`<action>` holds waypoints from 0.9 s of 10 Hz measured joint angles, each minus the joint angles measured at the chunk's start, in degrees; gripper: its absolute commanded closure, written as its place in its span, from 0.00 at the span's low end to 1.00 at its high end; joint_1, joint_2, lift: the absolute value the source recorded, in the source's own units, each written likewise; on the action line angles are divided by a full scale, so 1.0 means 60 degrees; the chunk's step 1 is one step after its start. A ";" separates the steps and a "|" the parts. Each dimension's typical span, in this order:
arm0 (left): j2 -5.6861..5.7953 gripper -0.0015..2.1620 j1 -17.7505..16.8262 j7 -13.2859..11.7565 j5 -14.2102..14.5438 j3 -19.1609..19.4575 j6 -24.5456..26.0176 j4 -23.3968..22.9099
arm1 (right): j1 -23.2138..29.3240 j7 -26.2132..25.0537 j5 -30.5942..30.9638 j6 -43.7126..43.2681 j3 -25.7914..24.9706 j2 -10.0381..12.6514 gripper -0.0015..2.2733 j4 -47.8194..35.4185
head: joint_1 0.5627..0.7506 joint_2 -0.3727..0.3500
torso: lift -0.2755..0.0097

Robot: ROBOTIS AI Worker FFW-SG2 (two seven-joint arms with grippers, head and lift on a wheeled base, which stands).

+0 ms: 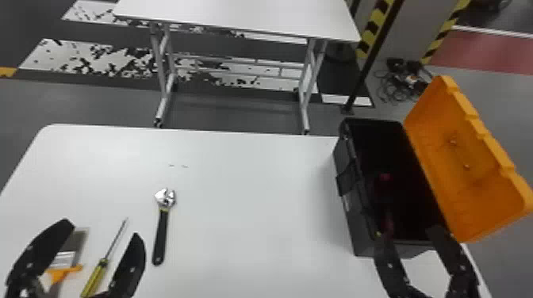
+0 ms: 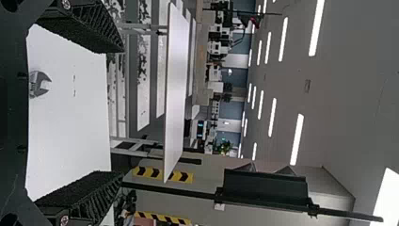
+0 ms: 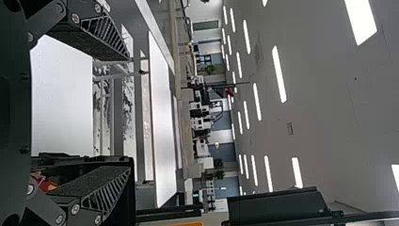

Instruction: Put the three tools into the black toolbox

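My left gripper (image 1: 103, 230) stands open over the table's near left; its fingers (image 2: 87, 21) also frame the left wrist view. Below it lie a yellow-handled screwdriver (image 1: 94, 279) and an orange-handled tool (image 1: 65, 272) with a flat end, partly hidden by a finger. An adjustable wrench (image 1: 160, 234) with a black handle rests to their right, its metal head (image 2: 39, 84) visible in the left wrist view. The black toolbox (image 1: 359, 222) is at the right with its orange lid raised; something red (image 1: 384, 177) is inside. My right gripper (image 1: 409, 235) is open at the box's near end.
The white table (image 1: 254, 190) carries everything. The orange lid (image 1: 464, 166) leans outward on the box's right side. Beyond a strip of floor stands another white table (image 1: 246, 18), with a dark post (image 1: 370, 59) and cables (image 1: 400, 85) near it.
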 measured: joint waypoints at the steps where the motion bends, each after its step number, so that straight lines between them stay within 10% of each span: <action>1: 0.0000 0.04 0.0006 0.0000 0.0000 0.0005 -0.0039 -0.0001 | 0.0000 0.0000 -0.0003 0.0000 -0.0002 0.0000 0.08 0.0000 | 0.70 0.32 | 0.79; 9: 0.0000 0.04 0.0102 -0.0015 0.0141 0.0033 -0.0318 -0.0013 | 0.0043 0.0044 -0.0003 -0.0117 0.0004 0.0000 0.08 -0.0009 | 0.70 0.33 | 0.79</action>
